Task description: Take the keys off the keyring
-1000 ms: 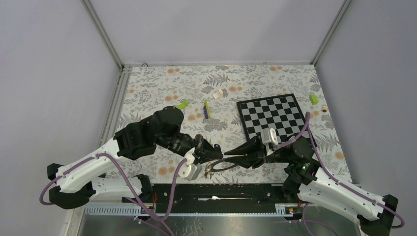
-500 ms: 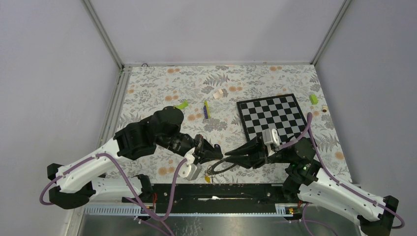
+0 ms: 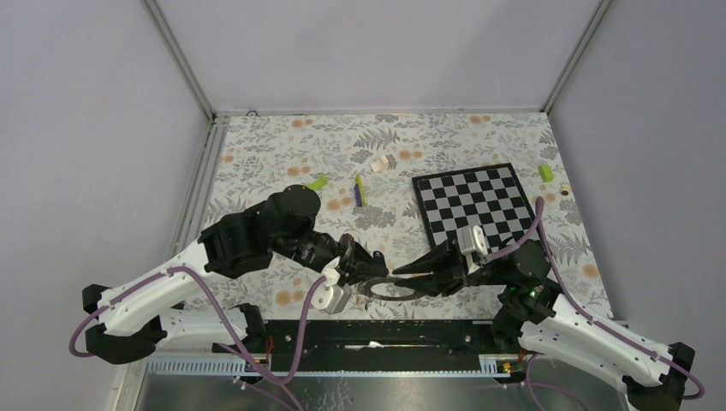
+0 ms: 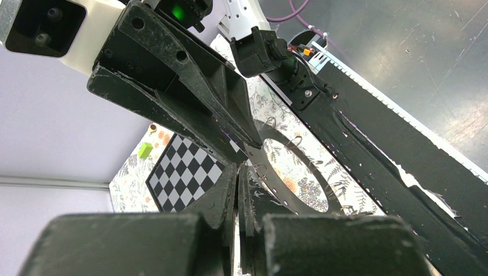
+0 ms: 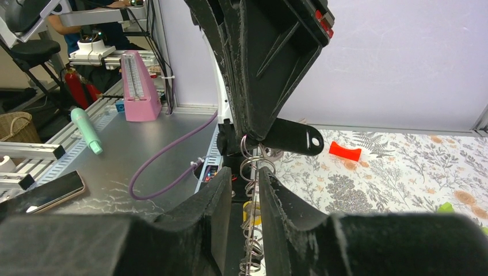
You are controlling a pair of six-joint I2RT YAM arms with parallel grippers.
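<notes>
The keyring (image 3: 387, 293) hangs well above the table's near part between my two grippers. My left gripper (image 3: 374, 272) is shut on the rim of the dark flat hoop (image 4: 276, 192); its fingertips (image 4: 237, 172) meet there. My right gripper (image 3: 402, 278) is open by a narrow gap. Its jaws (image 5: 244, 178) straddle the hoop's edge and several small wire rings without pinching them. A yellow key tag (image 5: 250, 211) hangs low between its fingers. A black key tag (image 5: 293, 138) sticks out beside the left gripper's tips. Keys (image 3: 363, 297) dangle under the ring.
The chessboard (image 3: 475, 205) lies right of centre behind the right arm. Lime-green blocks (image 3: 318, 182) (image 3: 545, 172), a yellow-green and purple stick (image 3: 360, 190) and a small white piece (image 3: 382, 163) lie farther back. A red piece (image 5: 344, 151) lies on the cloth. The black rail (image 3: 377, 330) runs along the front.
My right gripper has stayed part open and has hardly moved. The ring has risen and levelled a little. The left arm has hardly moved.
</notes>
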